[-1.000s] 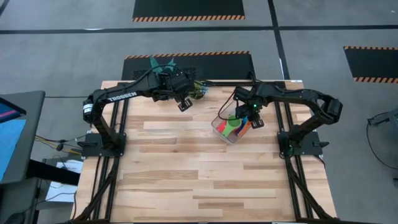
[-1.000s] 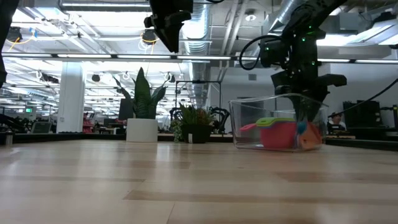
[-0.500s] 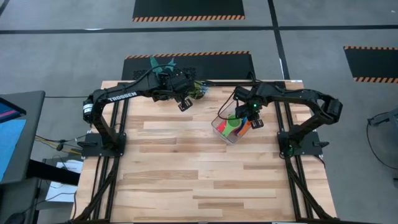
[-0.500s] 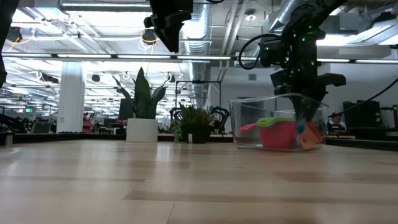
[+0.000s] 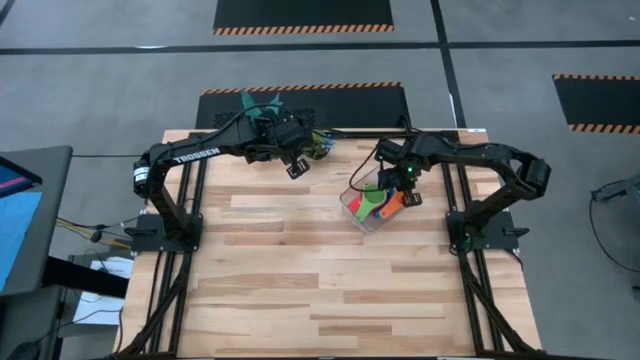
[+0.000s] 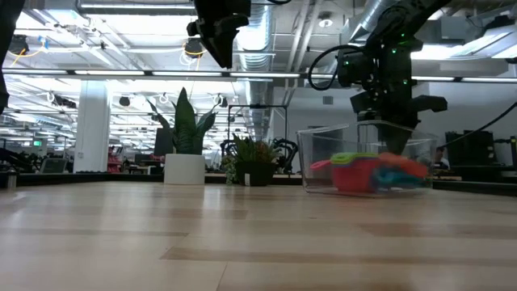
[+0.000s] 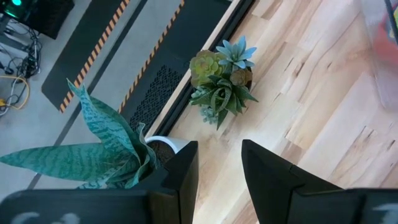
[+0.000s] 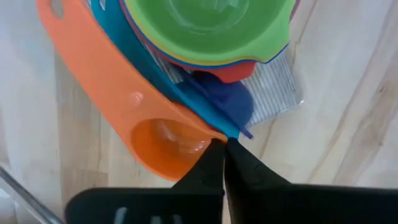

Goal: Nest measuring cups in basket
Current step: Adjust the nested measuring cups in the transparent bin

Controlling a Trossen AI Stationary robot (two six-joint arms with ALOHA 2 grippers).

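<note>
My right gripper (image 8: pixel 224 149) is pinched closed beside the orange measuring cup (image 8: pixel 124 106), which lies tilted, handle slanting away.

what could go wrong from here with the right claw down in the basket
The right claw is shut at the edge of the orange cup, which lies tilted beside the stack under the green cup, not nested. Lifting could drag it out. The clear basket is light and might shift. The left claw waits open by the plants.

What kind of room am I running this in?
Probably an open industrial lab or workshop: bare ducts and pipes overhead, hazard-striped floor mats on grey concrete, and a wooden workbench on a dark frame.
</note>
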